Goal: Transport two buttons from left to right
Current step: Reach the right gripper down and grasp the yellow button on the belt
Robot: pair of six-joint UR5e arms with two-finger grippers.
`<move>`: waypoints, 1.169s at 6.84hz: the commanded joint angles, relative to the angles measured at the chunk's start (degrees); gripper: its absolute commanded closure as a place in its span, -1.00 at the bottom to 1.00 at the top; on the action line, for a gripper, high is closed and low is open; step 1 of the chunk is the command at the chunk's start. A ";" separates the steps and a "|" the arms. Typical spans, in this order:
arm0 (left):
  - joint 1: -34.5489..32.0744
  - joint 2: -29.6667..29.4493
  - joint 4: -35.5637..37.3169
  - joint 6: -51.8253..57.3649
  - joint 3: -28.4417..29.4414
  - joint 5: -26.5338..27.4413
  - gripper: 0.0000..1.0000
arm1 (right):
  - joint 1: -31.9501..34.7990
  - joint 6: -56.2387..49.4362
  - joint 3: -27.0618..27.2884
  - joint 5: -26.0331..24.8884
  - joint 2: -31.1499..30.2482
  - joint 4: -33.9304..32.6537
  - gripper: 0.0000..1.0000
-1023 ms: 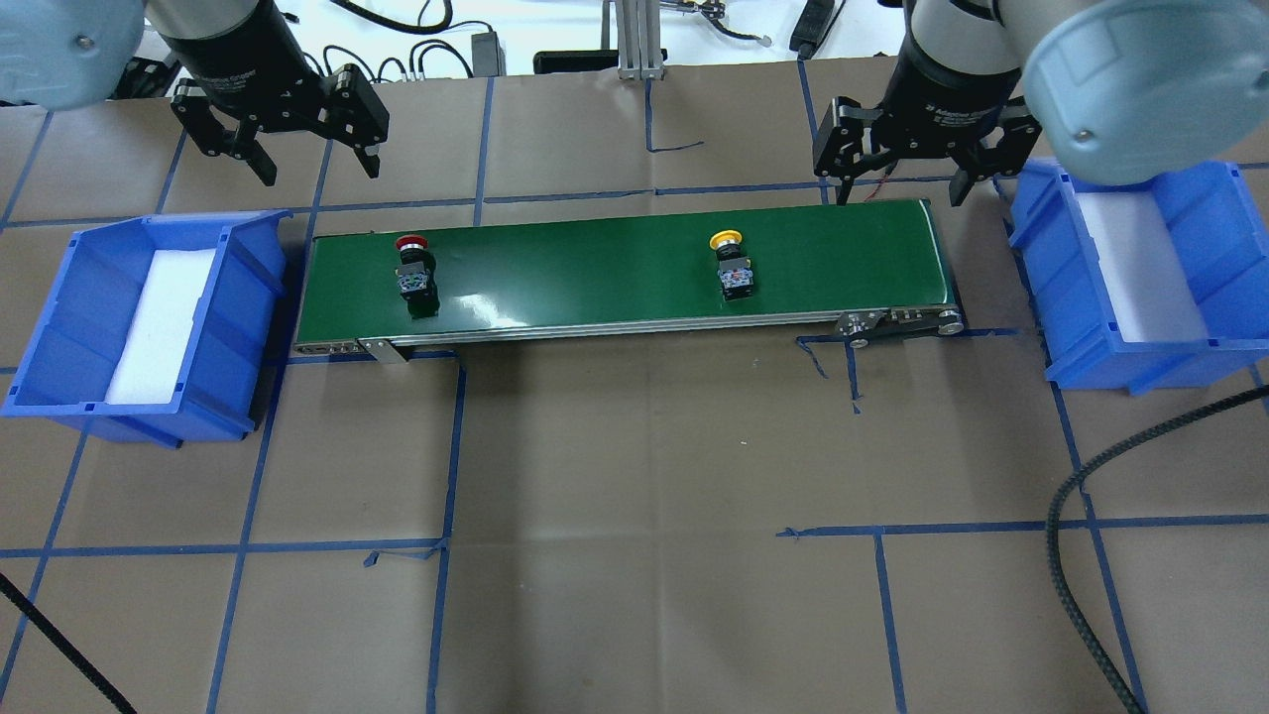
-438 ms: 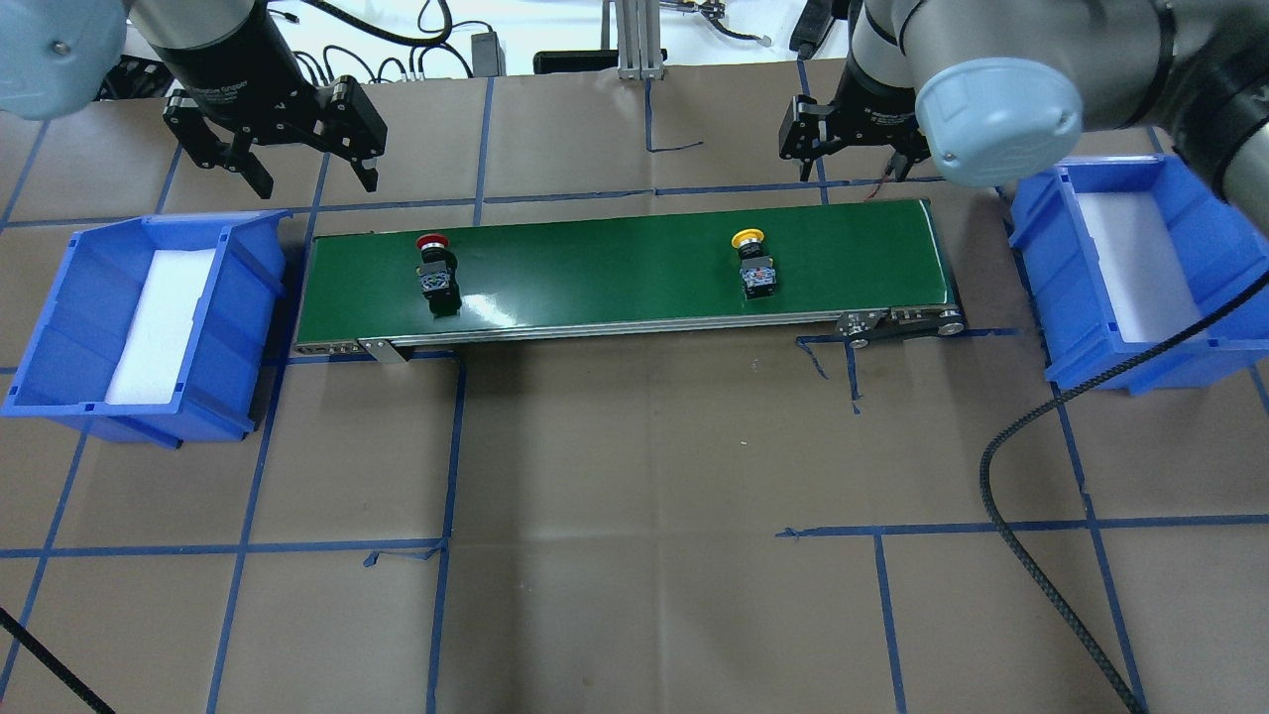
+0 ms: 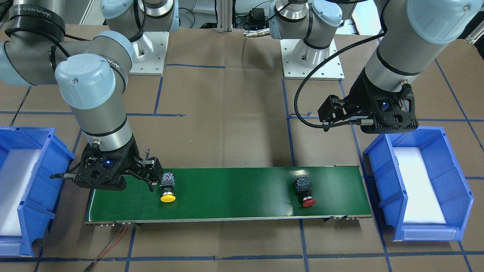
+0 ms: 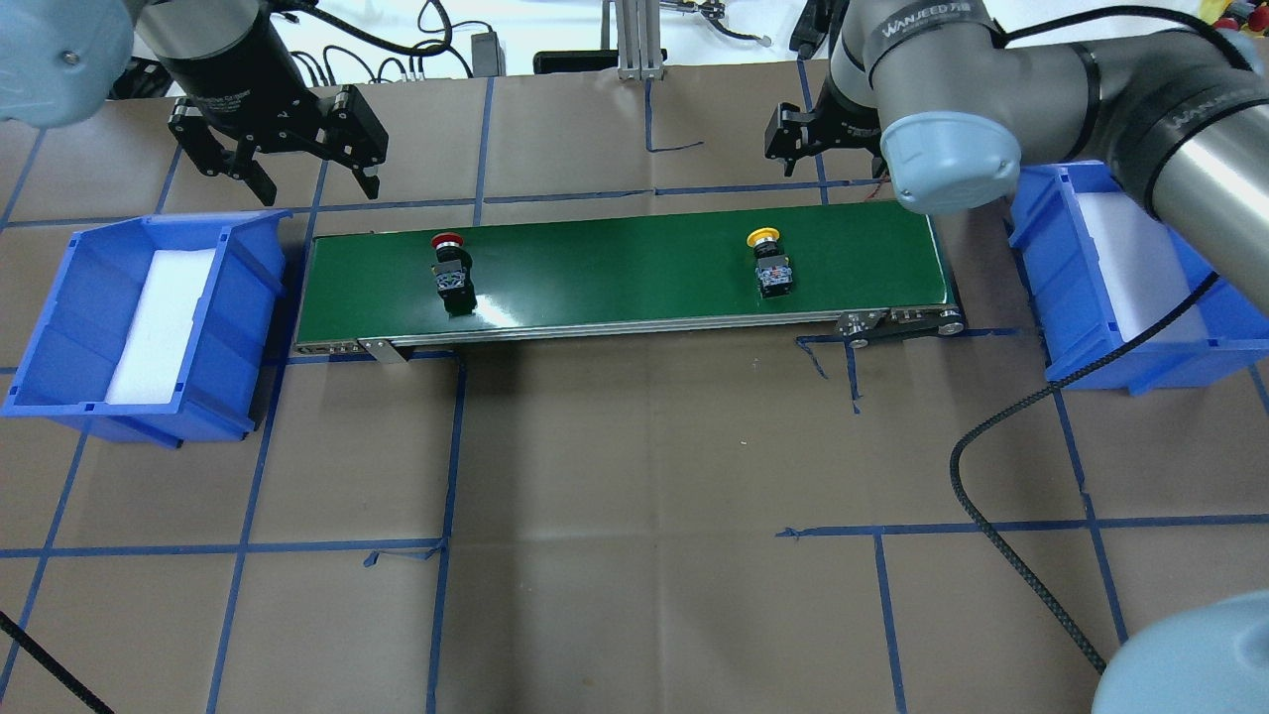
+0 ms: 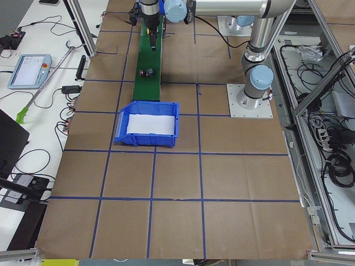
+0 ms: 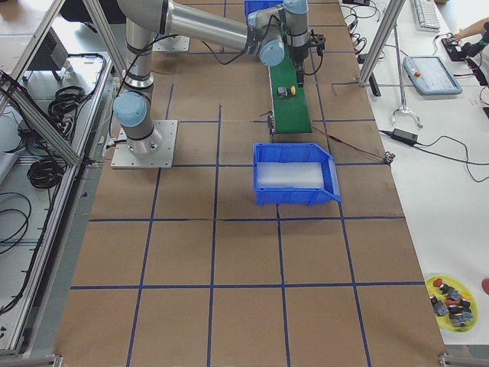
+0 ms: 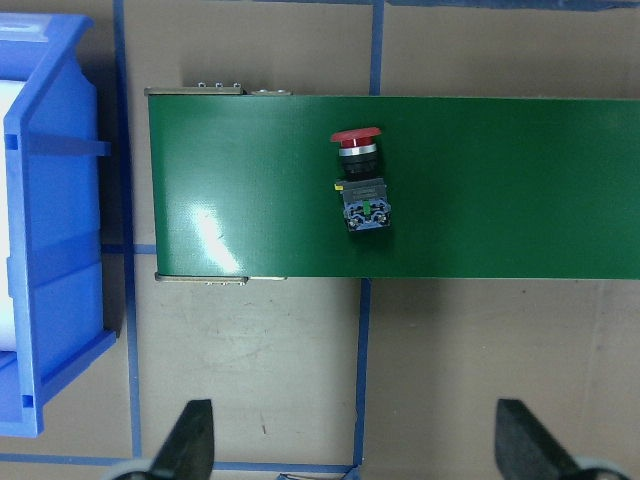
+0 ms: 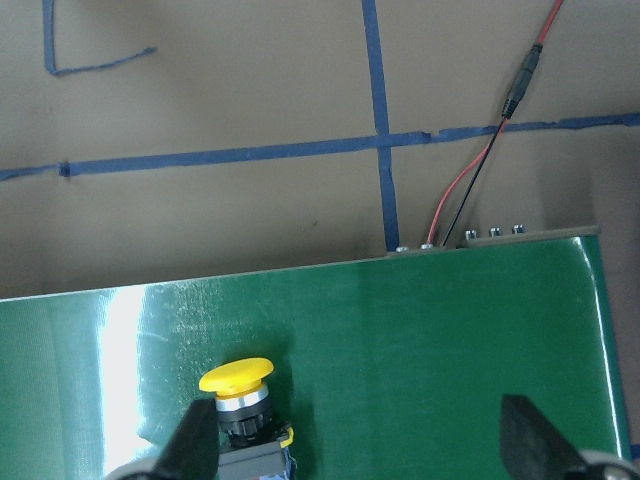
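Paper covers the counter [image 4: 634,476] under one green belt [image 4: 615,268]. Two buttons lie sideways on it, caps away from the robot: one red button [image 4: 451,270] near its left end, one yellow button [image 4: 770,266] toward its right end. Two blue bins, left bin [image 4: 59,322] and right bin [image 4: 1140,362], stand off the belt's ends. Left jaws hang spread open near its left end; right jaws, also spread, hang well above the belt near the yellow button.

Silver arms [image 3: 104,121], pale-blue joint caps [image 3: 85,81], black cables [image 4: 954,464]
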 commanded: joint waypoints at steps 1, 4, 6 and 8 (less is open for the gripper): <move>-0.05 0.17 0.19 0.03 -0.39 -0.02 -0.99 | 0.00 0.25 5.37 0.43 0.28 -6.40 -0.99; -0.05 0.17 0.19 0.03 -0.39 -0.02 -0.99 | 0.09 2.36 5.92 0.26 2.82 -6.35 -0.99; -0.05 0.26 0.27 -0.06 -0.30 -0.02 -0.99 | 0.09 2.36 7.57 0.43 3.53 -6.34 -0.99; -0.05 0.26 0.27 -0.15 -0.21 -0.02 -0.99 | 0.09 2.36 7.94 0.34 4.58 -6.35 -0.79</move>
